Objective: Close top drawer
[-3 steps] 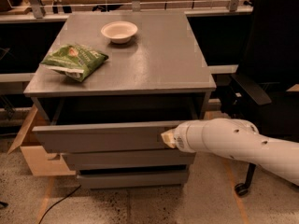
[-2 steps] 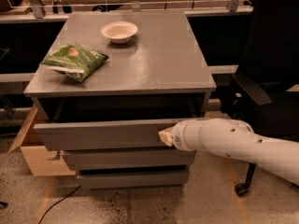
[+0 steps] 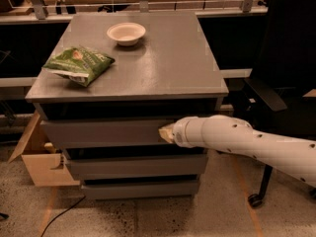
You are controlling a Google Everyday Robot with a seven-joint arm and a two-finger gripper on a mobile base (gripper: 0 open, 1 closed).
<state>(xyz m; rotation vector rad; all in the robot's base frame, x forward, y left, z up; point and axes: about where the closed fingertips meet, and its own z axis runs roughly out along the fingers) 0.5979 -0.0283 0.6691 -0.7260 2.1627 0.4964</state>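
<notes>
The top drawer (image 3: 103, 132) is the uppermost of three matte-grey fronts in the grey cabinet. It stands out only slightly, with a dark gap above it under the cabinet top. My gripper (image 3: 165, 132) is at the end of the white arm that comes in from the lower right. Its yellowish tip rests against the right part of the top drawer's front.
A white bowl (image 3: 126, 33) and a green chip bag (image 3: 79, 64) lie on the cabinet top (image 3: 163, 63). A cardboard box (image 3: 37, 157) stands on the floor at the left. A black office chair (image 3: 281, 83) is close on the right. Two lower drawer fronts (image 3: 133, 166) sit below.
My gripper has moved left and forward against the top drawer front, and the drawer has slid further into the cabinet. The dark gap above it is narrower.
</notes>
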